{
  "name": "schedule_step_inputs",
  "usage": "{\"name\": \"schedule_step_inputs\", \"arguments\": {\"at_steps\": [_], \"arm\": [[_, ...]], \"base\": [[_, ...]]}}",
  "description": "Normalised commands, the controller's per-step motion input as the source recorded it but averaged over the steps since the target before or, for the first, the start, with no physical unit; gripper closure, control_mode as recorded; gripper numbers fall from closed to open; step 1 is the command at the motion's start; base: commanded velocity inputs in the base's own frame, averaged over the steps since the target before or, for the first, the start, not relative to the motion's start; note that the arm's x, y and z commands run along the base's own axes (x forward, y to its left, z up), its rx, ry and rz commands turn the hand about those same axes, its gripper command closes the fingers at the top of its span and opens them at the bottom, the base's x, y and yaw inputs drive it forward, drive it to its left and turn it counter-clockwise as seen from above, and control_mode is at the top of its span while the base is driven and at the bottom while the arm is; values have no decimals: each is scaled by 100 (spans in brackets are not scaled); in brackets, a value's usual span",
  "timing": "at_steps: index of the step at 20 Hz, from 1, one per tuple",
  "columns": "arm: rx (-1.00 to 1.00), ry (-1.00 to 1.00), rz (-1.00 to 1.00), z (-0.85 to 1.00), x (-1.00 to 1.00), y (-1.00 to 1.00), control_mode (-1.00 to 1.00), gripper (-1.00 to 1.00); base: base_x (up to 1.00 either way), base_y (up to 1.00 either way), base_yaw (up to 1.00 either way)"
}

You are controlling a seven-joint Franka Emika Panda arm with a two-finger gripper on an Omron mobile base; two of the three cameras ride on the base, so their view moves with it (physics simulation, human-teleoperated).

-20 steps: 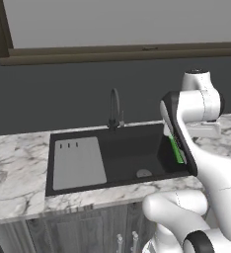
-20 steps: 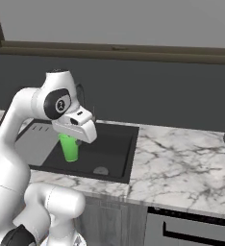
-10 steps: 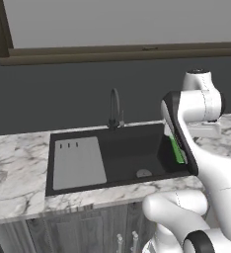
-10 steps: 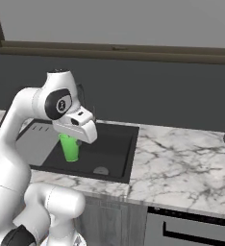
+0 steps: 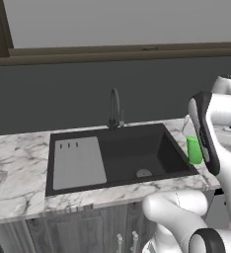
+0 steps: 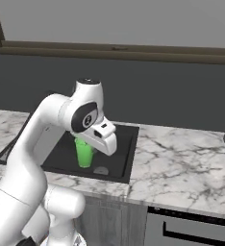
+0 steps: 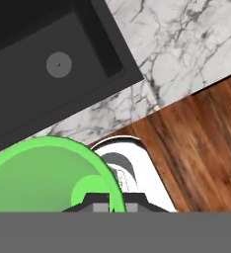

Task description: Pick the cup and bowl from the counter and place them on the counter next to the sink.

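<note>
The white marble worktop [image 5: 19, 163] with grey veins runs across the scene over dark wood cabinets [image 5: 83, 232], and continues bare to the 3 o'clock side of the basin in the right base view. Sunk into it is the black sink [image 5: 122, 155], with a round drain [image 5: 143, 173] toward its 5 o'clock corner, a flat grey drainboard [image 5: 79, 163] at its 9 o'clock end and a dark curved faucet [image 5: 115, 109] at its 12 o'clock rim. The white arm [image 6: 61, 125] bends over the sink's 3 o'clock end. The jaws are closed tight on the rim of the bright green cup [image 6: 84, 153], which hangs upright above the sink's edge; in the hand view it sits at 7 o'clock, the drain at 11 o'clock.
</note>
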Motion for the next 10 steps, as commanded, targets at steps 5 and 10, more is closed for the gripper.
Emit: {"name": "schedule_step_inputs", "arguments": {"at_steps": [5, 10], "arm": [[0, -15, 4, -17, 37, -39, -100, 100], [-1, -2, 7, 0, 65, -42, -100, 100]], "base": [[0, 0, 0], [0, 0, 0]]}}
